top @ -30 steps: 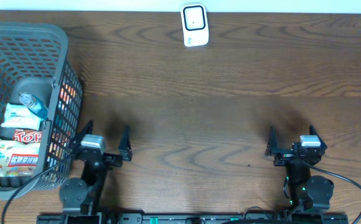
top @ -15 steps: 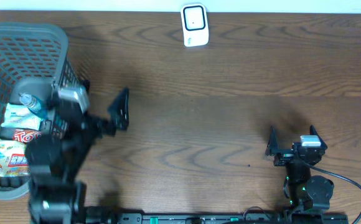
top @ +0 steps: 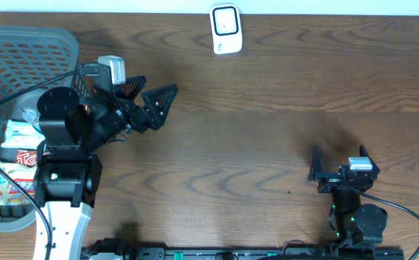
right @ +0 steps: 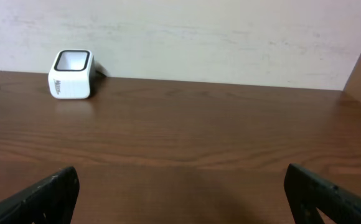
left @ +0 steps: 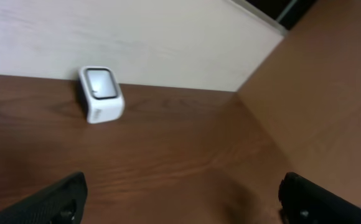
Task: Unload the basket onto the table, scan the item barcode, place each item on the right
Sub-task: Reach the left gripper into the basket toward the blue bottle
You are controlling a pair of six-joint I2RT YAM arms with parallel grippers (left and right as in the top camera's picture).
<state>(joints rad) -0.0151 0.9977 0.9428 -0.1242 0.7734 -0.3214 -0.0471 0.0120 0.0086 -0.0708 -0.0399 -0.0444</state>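
The left tool [top: 152, 97] hangs released and empty above the bench [top: 267, 144], just right of the grey basket [top: 22, 43]. The right tool [top: 338, 165] sits released too, low at the near edge. The goods, a red-lettered packet [top: 29, 157] among them, lie in the basket, partly hidden by the arm. The white scanner [top: 225, 29] stands at the far edge. Probably the step is fetching an item: the left tool must swing over the basket, drop and close on one.
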